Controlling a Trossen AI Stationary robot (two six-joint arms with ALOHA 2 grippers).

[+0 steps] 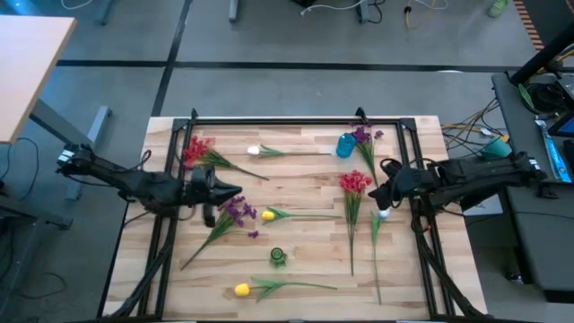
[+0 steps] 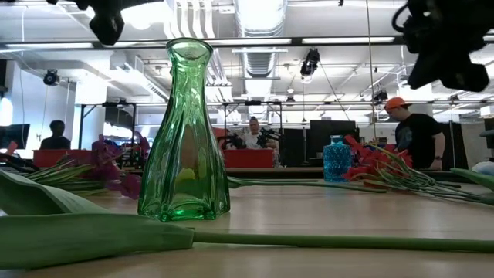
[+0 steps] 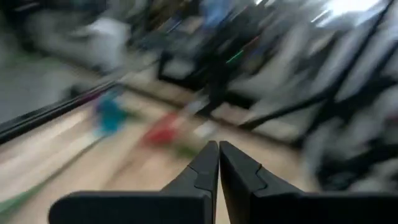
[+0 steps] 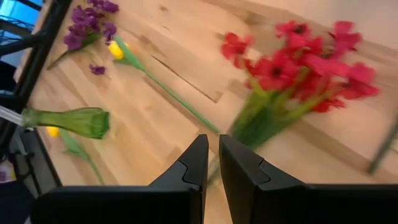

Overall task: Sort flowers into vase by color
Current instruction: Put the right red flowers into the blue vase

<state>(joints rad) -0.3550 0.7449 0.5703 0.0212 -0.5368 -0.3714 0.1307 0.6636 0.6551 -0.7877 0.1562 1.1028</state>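
The right gripper (image 1: 377,193), fingers nearly together and empty, hovers right of centre beside the red flower cluster (image 1: 354,182). The left gripper (image 1: 235,192), also pinched empty, sits above the purple cluster (image 1: 237,211). Grasping a stem low would likely ease insertion into the green vase (image 1: 278,257), lower centre.

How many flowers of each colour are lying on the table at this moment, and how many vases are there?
Red flowers: 2
Purple flowers: 2
Yellow flowers: 2
White flowers: 2
Green vase: 1
Blue vase: 1
Total: 8 flowers, 2 vases.
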